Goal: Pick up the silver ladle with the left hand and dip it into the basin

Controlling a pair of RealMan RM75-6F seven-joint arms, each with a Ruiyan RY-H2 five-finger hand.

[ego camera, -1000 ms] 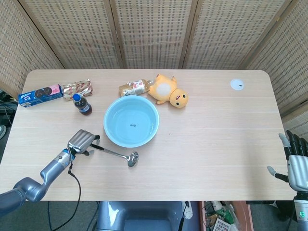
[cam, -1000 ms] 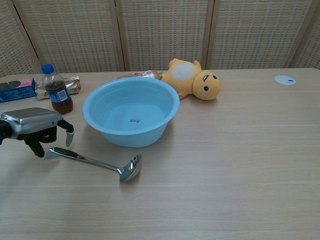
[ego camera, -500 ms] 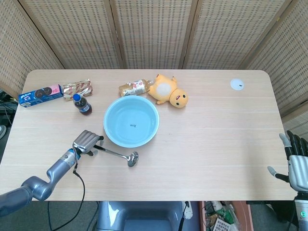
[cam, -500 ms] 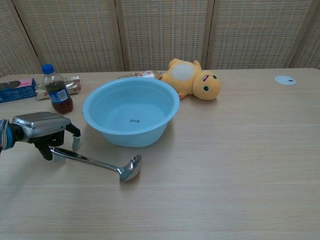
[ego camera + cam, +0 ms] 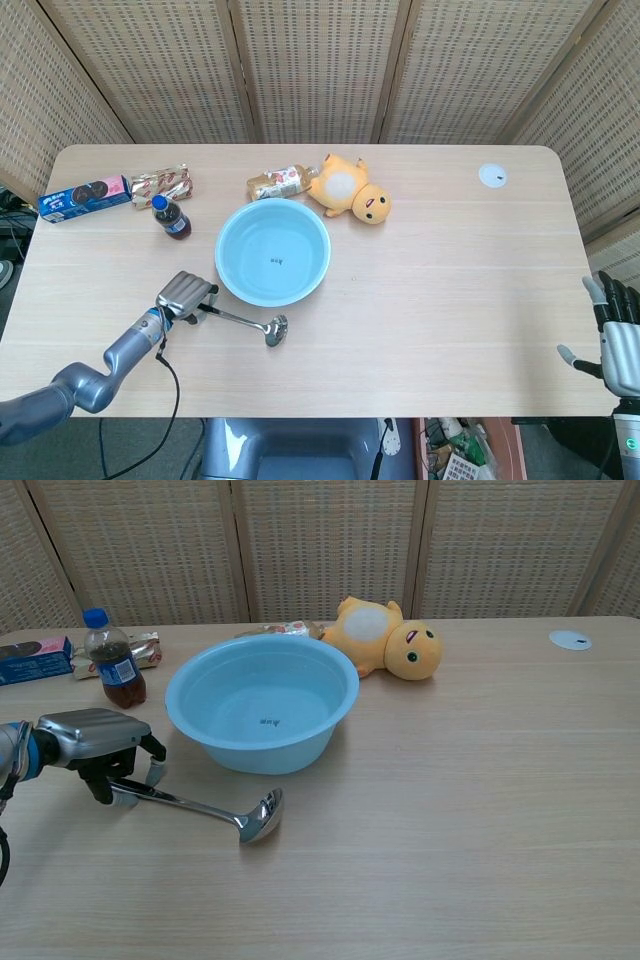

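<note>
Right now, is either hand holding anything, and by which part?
Not clearly: the left hand is over the ladle handle's end, grip unclear. The right hand holds nothing.

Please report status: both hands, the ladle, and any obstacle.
Left hand over ladle handle, grasp unconfirmed. Right hand open at table edge. Ladle flat beside basin. Path unobstructed.

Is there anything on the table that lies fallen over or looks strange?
Two things lie on their sides behind the basin: the duck toy and a small bottle. The cola bottle stands upright. Nothing looks spilled or broken, and the ladle lies flat under the left hand.
</note>
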